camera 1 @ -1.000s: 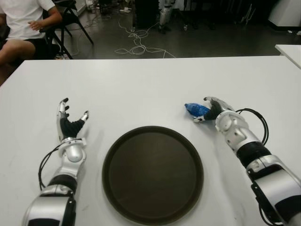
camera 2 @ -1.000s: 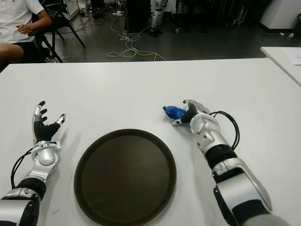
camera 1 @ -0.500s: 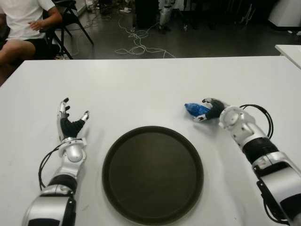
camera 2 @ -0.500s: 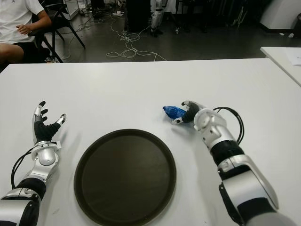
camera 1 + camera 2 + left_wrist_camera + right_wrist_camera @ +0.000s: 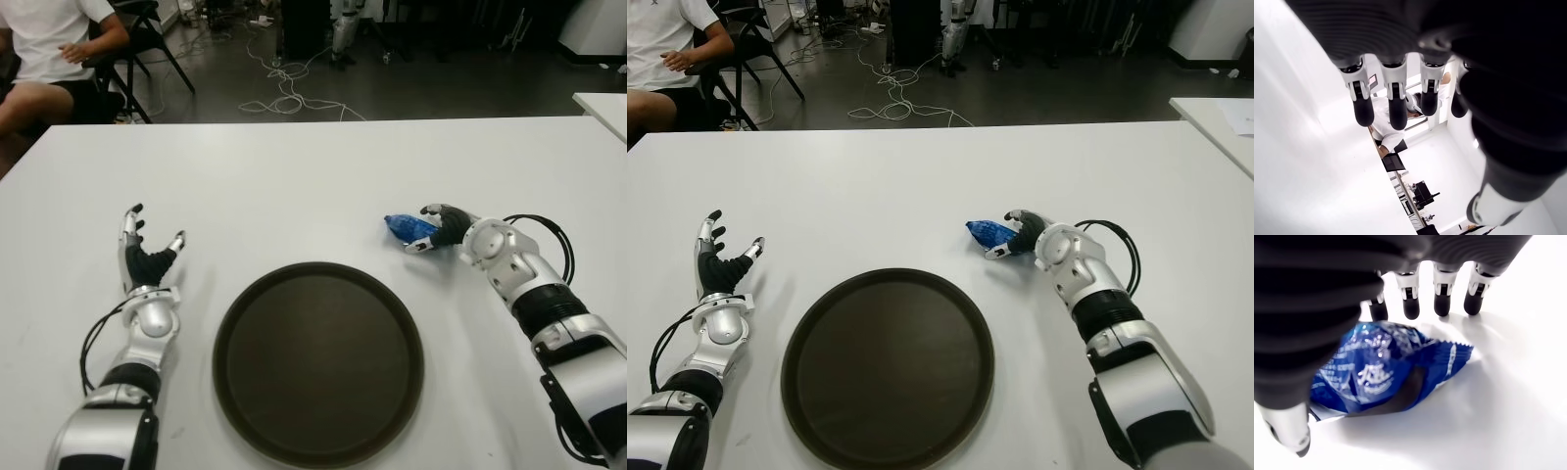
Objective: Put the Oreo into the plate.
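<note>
The right hand is cupping, fingers spread, around the blue foil Oreo packet beyond the round dark-brown plate.

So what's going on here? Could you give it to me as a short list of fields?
Snack: blue Oreo packet lying on the white table, beyond the plate's right side
Plate: dark round plate, nothing in it
Right hand: right hand around the packet, fingers not closed on it
Left hand: left hand open, left of the plate
</note>
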Available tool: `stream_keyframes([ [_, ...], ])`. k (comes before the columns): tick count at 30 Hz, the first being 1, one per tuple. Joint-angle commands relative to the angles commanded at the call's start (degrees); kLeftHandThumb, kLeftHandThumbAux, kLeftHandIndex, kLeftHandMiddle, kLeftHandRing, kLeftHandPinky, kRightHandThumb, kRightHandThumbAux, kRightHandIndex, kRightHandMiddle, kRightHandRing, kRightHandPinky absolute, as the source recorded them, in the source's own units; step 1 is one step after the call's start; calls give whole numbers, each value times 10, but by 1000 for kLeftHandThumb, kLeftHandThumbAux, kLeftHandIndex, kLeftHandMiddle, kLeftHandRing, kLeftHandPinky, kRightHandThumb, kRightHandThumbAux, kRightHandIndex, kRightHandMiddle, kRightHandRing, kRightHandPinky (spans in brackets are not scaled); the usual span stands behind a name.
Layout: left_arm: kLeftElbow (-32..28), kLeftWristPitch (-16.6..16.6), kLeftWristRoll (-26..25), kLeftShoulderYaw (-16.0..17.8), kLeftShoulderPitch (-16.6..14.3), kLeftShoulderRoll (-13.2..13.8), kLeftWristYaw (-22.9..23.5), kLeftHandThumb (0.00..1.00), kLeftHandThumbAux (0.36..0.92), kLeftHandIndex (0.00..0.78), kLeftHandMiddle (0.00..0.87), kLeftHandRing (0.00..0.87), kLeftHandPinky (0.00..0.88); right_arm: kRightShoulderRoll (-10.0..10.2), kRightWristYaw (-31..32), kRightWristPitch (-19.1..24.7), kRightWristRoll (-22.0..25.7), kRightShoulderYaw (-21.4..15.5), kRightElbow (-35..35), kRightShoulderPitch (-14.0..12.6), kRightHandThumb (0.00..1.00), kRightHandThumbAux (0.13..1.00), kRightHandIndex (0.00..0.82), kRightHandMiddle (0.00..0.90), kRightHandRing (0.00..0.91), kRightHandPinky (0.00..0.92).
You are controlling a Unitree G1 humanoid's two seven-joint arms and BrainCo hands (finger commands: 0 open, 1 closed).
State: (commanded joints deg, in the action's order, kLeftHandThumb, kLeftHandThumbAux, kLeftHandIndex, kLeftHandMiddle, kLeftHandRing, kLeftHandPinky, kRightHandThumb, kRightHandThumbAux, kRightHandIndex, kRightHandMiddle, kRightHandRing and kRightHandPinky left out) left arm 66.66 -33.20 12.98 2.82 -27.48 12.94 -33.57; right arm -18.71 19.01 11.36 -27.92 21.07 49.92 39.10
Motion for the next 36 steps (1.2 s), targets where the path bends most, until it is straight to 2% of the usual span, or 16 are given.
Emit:
stream_keyframes([
  [11,3,-2,-2,2,-1,-1,-2,227,789,121,108,130,190,1,-9,4,6,-9,-5,-4,0,650,34,45,3,0],
  [19,5,-4,-1,2,-2,-2,-6,249,796,132,114,133,175,2,-15,11,1,-5,-7,-3,0,657,38,56,5,0],
  [29,6,0,-1,2,-2,-1,-4,217,784,120,120,136,175,3,-16,8,-11,9,2,5,0,669,53,75,17,0],
  [36,6,-2,-1,2,-1,-1,-5,206,789,123,123,138,181,7,-15,23,-14,20,-9,6,0,687,57,81,27,0],
])
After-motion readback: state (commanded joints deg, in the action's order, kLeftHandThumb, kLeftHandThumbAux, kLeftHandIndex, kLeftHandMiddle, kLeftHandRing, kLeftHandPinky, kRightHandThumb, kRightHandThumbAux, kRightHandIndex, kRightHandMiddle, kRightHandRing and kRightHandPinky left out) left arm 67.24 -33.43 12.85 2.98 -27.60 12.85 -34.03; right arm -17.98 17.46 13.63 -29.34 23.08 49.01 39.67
